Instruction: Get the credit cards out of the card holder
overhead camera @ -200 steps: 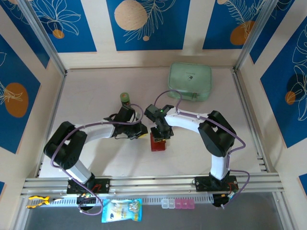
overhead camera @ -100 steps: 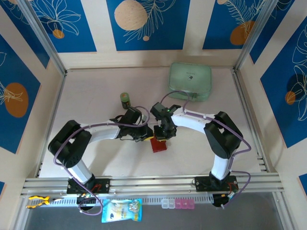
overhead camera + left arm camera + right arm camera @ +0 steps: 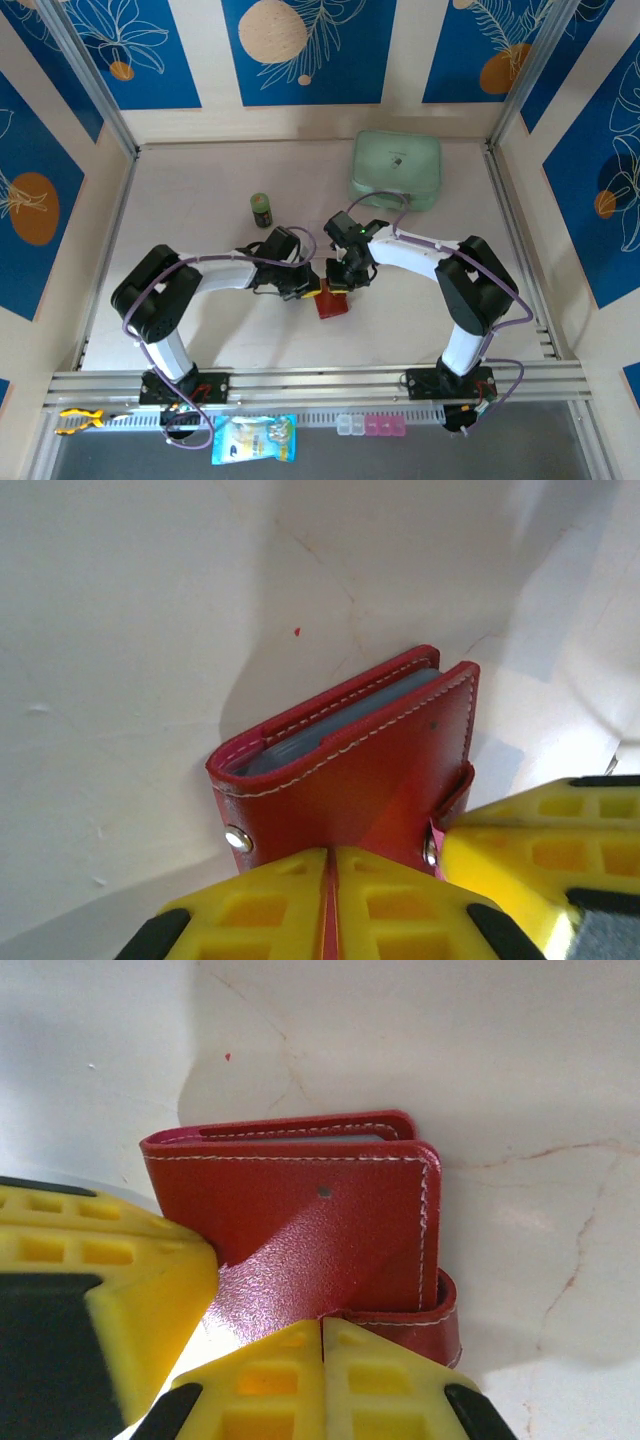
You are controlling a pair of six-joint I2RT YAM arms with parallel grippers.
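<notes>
Claws closing from both sides on a shut red card holder, ready to work it open.

From above, the left claw (image 3: 306, 288) and right claw (image 3: 347, 283) meet at the card holder (image 3: 331, 303) on the pale desk (image 3: 200, 180), well apart from the mint-green zip case (image 3: 396, 170). Left wrist: the left claw (image 3: 325, 900) is pinched closed on one cover's edge, probably to anchor it, and the grey sleeves (image 3: 330, 720) peek from the fold. Right wrist: the right claw (image 3: 322, 1360) is closed where the snap tab (image 3: 440, 1310) wraps round, likely to peel it loose. The credit cards are presumably inside.
</notes>
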